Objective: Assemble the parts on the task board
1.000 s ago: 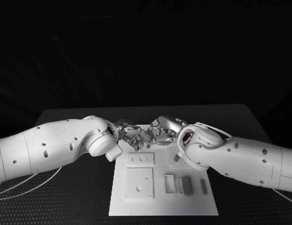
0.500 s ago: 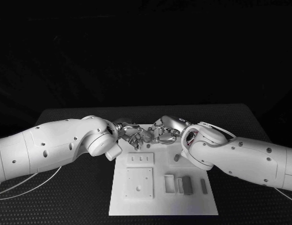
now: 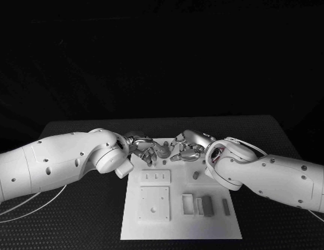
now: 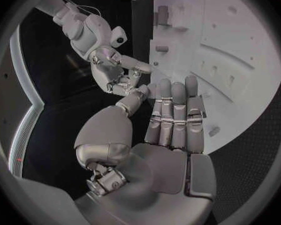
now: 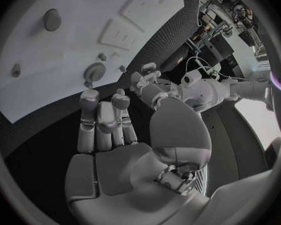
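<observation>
The white task board (image 3: 183, 219) lies in the middle of the table. Two white open boxes, a grey block and a grey bar lie side by side on its near right, and a small peg (image 3: 196, 175) stands further back. My left hand (image 3: 147, 148) and right hand (image 3: 187, 149) hover close together over the board's far edge, fingertips almost meeting. In the left wrist view my left hand's fingers (image 4: 175, 117) lie straight and together above the board (image 4: 240, 50), a small part pinched between thumb and forefinger. In the right wrist view my right hand's fingers (image 5: 103, 120) are partly curled and bare, near a round part (image 5: 95, 71).
Two raised plates sit on the board's left half: a small one (image 3: 156, 177) with slots and a larger one (image 3: 154, 204) nearer me. A round knob (image 5: 52, 19) sits further along the board. Black table (image 3: 72, 219) surrounds the board on all sides.
My right hand has drawn slightly to the right, away from the left hand, and has stayed at the same height over the board. The left arm has hardly moved.
</observation>
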Controlling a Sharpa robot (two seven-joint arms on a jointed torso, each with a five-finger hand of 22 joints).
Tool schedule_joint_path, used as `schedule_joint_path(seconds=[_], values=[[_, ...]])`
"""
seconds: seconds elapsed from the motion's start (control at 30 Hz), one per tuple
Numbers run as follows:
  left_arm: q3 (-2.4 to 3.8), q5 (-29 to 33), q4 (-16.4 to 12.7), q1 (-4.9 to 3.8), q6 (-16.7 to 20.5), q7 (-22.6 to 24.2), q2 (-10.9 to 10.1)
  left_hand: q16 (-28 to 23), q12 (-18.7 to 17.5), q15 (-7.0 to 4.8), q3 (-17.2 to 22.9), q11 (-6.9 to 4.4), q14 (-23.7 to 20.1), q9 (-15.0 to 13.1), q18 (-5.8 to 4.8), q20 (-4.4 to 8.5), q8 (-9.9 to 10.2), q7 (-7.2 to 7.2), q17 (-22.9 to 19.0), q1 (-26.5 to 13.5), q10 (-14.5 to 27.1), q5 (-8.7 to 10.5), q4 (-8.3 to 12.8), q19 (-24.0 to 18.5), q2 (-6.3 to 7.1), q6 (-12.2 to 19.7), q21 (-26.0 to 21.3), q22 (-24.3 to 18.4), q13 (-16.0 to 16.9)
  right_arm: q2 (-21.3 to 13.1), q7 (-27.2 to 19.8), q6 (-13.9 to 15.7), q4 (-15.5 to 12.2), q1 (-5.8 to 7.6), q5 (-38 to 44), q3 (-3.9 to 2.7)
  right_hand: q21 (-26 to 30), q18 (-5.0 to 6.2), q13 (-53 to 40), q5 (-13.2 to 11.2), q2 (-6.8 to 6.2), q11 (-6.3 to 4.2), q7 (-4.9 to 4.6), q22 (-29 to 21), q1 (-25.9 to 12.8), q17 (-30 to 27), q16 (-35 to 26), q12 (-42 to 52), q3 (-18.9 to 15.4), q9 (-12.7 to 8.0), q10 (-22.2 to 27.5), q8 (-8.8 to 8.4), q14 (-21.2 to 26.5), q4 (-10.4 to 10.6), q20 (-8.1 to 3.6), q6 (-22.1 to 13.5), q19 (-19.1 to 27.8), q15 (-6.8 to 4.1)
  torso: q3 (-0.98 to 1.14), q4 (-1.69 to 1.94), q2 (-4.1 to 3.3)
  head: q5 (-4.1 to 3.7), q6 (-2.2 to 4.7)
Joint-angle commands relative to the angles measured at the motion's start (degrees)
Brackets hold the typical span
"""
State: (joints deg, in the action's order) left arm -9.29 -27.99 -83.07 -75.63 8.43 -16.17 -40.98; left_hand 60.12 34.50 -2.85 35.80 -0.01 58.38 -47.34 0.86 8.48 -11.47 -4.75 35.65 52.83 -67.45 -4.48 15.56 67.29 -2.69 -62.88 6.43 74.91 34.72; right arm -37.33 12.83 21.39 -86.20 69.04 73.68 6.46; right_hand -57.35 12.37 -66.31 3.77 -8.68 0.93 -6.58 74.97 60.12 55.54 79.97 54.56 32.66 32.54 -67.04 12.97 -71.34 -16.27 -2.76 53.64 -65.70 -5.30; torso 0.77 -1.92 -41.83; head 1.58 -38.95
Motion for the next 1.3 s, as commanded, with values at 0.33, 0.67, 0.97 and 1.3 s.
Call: schedule_joint_path(seconds=[0.33, 0.67, 0.97, 1.3], values=[[0.04, -5.62, 1.41, -0.03, -9.84, -7.67, -0.11, 0.67, -0.01, -0.09, 0.75, -0.74, 0.53, -0.71, -0.20, 0.06, -0.69, 0.10, 0.05, 1.24, -1.18, -0.53, 0.69, 0.78, -1.74, -0.37, 0.61, 1.43, 0.15, -2.15, -3.04, 5.27, 3.38, -0.24, -3.23, -0.08, 0.09, 2.63, 0.20, 0.12, 0.84, -0.07, -0.80, 0.28, 0.29, 0.13, -0.11, 0.00, -0.39, 0.09, 0.23, 0.04, 0.27, 0.06, 0.08, -0.78, 0.29, 0.04, 0.05, -0.07, -0.01, 0.10, -0.19], [0.07, -12.61, 3.03, -0.08, -12.53, -14.91, 1.60, 1.84, 1.13, -0.66, 0.55, -1.11, 0.90, -2.51, -0.31, 0.61, -1.78, 0.36, 0.27, 0.45, -1.43, -5.05, 0.98, 1.31, -1.90, -0.20, 1.94, 1.51, 0.99, -1.19, -9.34, 5.28, 10.85, 0.68, -17.88, -3.59, 0.29, 2.63, 0.46, 0.10, 2.00, 0.06, -0.93, 0.31, 0.21, 0.11, -0.28, -0.12, -0.41, 0.07, 0.43, -0.17, 0.45, 0.00, 0.21, -1.16, 0.58, 0.17, 0.19, 0.09, -0.07, 0.16, -0.88], [0.03, -17.02, 6.05, -0.04, -11.88, -15.53, 4.96, 2.61, 1.87, -0.95, 0.26, -1.56, 1.63, -3.12, -0.23, 0.94, -2.31, 0.76, 0.37, -0.29, -2.22, -5.43, 0.94, 1.88, -1.48, -0.76, 2.93, 1.56, 1.38, 0.37, -9.48, 2.10, 16.56, 3.21, -23.00, -4.68, 0.33, 2.63, 0.49, 0.10, 2.33, 0.12, -1.00, 0.35, 0.02, 0.15, -0.29, -0.09, -0.56, 0.05, 0.54, -0.28, 0.56, -0.08, 0.28, -1.35, 0.69, 0.22, 0.22, 0.12, -0.19, 0.16, -1.53], [-1.12, -17.63, 6.78, -0.04, -12.42, -16.31, 6.02, 5.35, 4.26, -1.82, 0.07, -2.15, 2.03, -3.58, -0.17, 1.73, -2.52, 1.12, 1.08, -0.11, -2.64, -5.52, 1.05, 2.48, -1.19, -1.16, 6.01, 1.67, 2.94, 0.74, -9.63, 1.81, 18.36, 4.25, -24.68, -5.44, 0.42, 2.63, 0.51, 0.10, 2.69, 0.21, -1.08, 0.42, -0.28, 0.22, -0.33, -0.11, -0.76, 0.05, 0.90, -0.36, 0.89, -0.13, 0.42, -1.49, 0.99, 0.30, 0.17, 0.12, -0.04, -0.05, -2.10]])
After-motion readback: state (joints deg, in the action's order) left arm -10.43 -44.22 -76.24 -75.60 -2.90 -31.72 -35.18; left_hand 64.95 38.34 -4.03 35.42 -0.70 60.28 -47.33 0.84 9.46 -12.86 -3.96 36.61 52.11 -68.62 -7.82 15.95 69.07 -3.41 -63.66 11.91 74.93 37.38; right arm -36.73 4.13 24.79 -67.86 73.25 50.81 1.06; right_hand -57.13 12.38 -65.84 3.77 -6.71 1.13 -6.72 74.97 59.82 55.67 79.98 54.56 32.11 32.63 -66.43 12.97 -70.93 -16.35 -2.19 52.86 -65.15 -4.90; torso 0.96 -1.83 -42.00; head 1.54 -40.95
